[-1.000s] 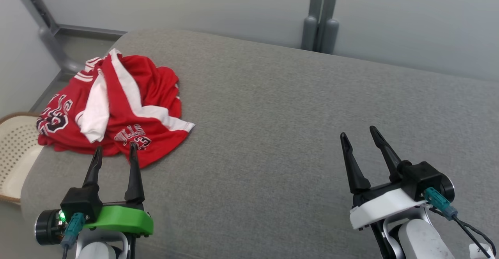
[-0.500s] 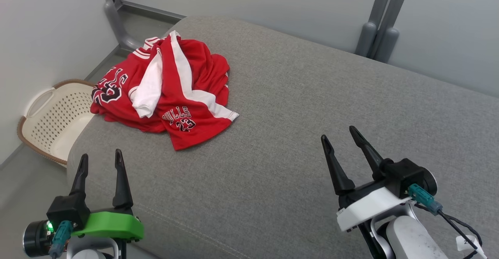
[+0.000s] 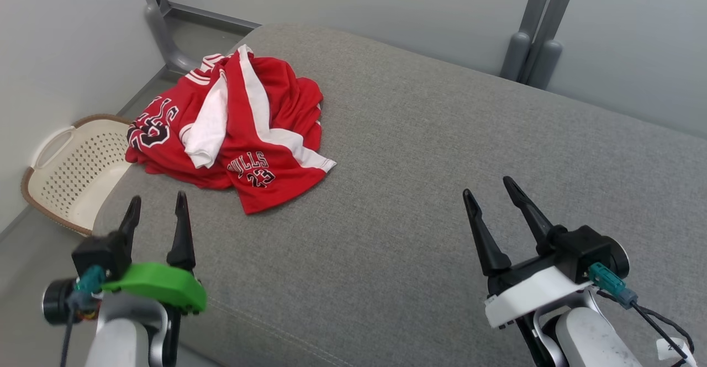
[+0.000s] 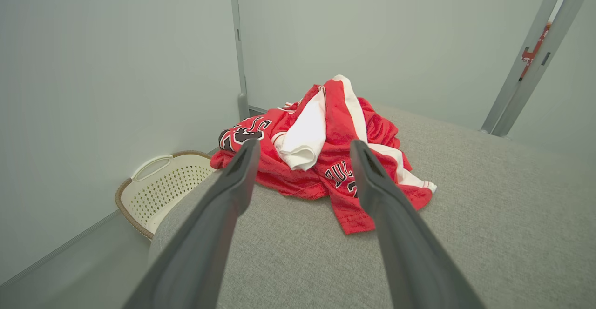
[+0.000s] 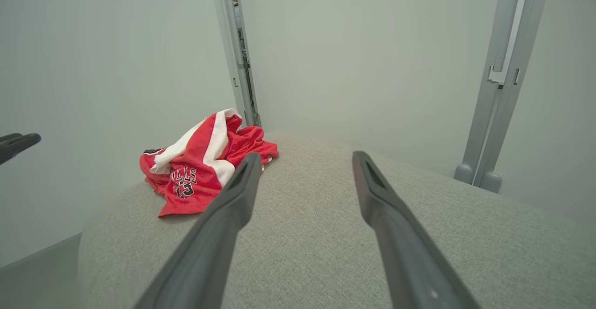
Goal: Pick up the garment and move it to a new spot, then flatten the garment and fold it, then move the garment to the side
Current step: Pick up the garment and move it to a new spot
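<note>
Shirt (image 3: 232, 135): bunched at cushion (image 3: 420, 151) edge.
Left gripper (image 3: 157, 197), right gripper (image 3: 488, 185): spread, empty.
Risk: I fear a shallow pinch drags it off.

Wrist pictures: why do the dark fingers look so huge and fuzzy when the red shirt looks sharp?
Left wrist view: the fingers sit right by the lens, so they look big and soft-edged, while the shirt further off is sharp. Right wrist view: same for its fingers, and the grey cushion looks rounded like a hill. Head view: soft, even light, no glare.
</note>
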You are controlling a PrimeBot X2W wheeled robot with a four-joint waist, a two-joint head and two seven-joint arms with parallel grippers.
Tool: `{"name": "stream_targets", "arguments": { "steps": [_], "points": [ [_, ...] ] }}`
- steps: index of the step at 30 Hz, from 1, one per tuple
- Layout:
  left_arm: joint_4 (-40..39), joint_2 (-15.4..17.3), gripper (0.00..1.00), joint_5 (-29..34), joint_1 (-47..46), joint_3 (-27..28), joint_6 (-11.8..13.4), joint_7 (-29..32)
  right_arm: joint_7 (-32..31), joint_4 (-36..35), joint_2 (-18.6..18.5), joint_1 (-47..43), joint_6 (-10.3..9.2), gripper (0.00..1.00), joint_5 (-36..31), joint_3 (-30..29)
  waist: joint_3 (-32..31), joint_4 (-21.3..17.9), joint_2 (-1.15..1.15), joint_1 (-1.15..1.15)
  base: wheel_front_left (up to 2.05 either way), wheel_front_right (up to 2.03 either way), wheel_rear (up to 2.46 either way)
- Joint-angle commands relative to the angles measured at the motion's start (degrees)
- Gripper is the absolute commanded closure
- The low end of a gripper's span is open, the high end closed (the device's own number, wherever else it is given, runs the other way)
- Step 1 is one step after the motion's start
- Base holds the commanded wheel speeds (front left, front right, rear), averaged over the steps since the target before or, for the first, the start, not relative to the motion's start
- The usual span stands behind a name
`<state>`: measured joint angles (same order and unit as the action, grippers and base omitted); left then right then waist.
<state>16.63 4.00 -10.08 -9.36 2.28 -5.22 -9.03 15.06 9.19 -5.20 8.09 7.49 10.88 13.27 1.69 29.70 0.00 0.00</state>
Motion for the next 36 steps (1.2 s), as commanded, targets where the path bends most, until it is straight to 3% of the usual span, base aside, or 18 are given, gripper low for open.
{"name": "stream_targets", "arguments": {
  "steps": [1, 13, 21, 30, 36],
  "points": [
    [-0.17, 0.91, 0.0, -1.19, -2.81, 0.0, -0.61, 2.35, 0.17, -0.73, -0.51, -1.03, 0.0, 0.0, -0.44, 0.21, 0.69, -0.53, 0.0, 0.0, 0.0, 0.0, 0.0],
    [2.23, 9.6, 0.0, -9.4, -22.42, 3.45, -1.68, 22.53, 0.17, -3.72, -2.7, 3.1, -0.01, 0.0, -1.26, 2.58, 10.54, -12.36, 0.0, 0.0, 0.0, 0.0, 0.0],
    [12.61, 16.7, 0.0, -14.18, -33.19, 4.56, -2.03, 34.91, 0.17, -4.57, -2.69, 6.95, -0.01, 0.0, -1.37, 3.65, 16.73, -21.79, 0.0, 0.0, 0.0, 0.0, 0.0],
    [24.8, 24.07, 0.0, -15.15, -39.16, 6.03, -1.9, 38.5, 0.17, -5.16, -2.13, 8.98, -0.01, 0.0, -1.18, 4.74, 19.74, -29.01, 0.0, 0.0, 0.0, 0.0, 0.0],
    [35.2, 27.61, 0.0, -13.9, -42.23, 6.53, 0.33, 36.65, 0.17, -5.29, -1.96, 9.65, -0.01, 0.0, -1.15, 5.03, 20.9, -31.78, 0.0, 0.0, 0.0, 0.0, 0.0]
  ]
}}
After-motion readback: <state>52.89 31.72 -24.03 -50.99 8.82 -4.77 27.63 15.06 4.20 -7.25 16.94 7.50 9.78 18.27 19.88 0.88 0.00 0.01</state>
